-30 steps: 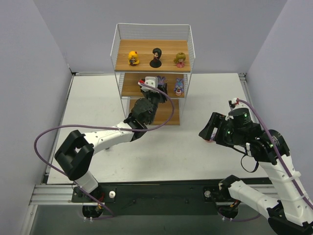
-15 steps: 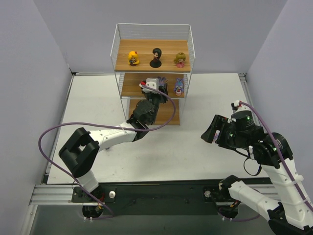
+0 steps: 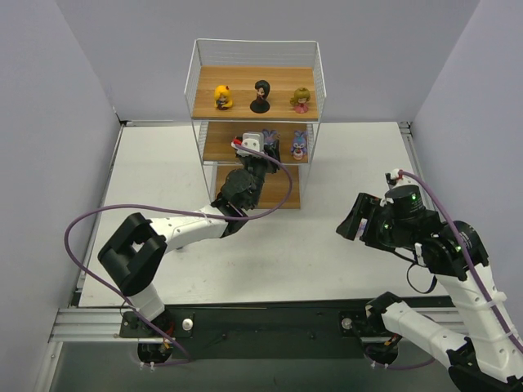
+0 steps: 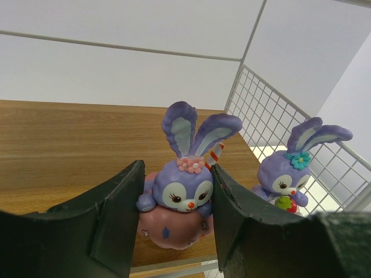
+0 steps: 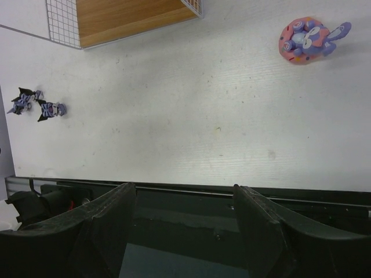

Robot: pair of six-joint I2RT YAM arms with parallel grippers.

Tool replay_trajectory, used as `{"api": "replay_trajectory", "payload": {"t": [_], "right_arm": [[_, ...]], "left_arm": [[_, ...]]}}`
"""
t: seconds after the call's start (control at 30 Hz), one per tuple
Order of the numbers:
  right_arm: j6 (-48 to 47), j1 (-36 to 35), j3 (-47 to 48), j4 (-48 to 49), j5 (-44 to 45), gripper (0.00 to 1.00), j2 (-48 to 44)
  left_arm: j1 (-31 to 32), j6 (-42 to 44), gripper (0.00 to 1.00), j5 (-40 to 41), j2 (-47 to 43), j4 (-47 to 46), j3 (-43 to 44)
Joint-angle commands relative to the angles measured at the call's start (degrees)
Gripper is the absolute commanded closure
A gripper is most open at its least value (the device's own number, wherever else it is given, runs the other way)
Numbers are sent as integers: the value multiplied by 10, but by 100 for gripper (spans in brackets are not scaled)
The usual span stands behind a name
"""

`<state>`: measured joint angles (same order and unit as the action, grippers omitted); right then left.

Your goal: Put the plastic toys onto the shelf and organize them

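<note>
The shelf (image 3: 278, 82) stands at the back of the table. A yellow doll (image 3: 222, 96), a black doll (image 3: 261, 95) and an olive-pink doll (image 3: 301, 100) stand on its top board. My left gripper (image 4: 177, 214) reaches into the middle tier and has its fingers on either side of a purple bunny on a pink base (image 4: 179, 197), which rests on the board (image 4: 58, 139). A second purple bunny (image 4: 284, 179) stands just right of it. My right gripper (image 5: 184, 231) hangs open over the table with nothing between its fingers. A third bunny (image 5: 304, 37) and two dark blue-purple figures (image 5: 23, 101) lie on the table.
White wire mesh (image 4: 261, 110) closes the shelf's right side close behind the second bunny. The shelf's bottom board (image 5: 127, 17) shows at the top of the right wrist view. The left arm's purple cable (image 3: 90, 224) loops over the table's left side.
The right arm has drawn a little to the right and down, then held still. The left arm edged slightly to the right. Both grippers kept their opening.
</note>
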<state>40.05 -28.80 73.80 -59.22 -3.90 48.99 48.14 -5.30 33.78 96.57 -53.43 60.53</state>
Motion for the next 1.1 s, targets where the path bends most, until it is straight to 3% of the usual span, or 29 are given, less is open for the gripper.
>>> {"api": "replay_trajectory", "payload": {"t": [0.0, 0.47, 0.7, 1.07], "right_arm": [[-2, 6, -9, -26, -9, 32, -2], [-3, 8, -21, -28, -2, 32, -16], [-8, 9, -23, -29, -4, 32, -17], [-9, 11, -23, -30, -6, 32, -14]], "left_arm": [[-2, -5, 44, -10, 0, 2, 2], [14, 9, 36, 1, 17, 17, 28], [22, 26, 22, 16, 3, 21, 24], [33, 48, 15, 33, -26, 16, 13]]}}
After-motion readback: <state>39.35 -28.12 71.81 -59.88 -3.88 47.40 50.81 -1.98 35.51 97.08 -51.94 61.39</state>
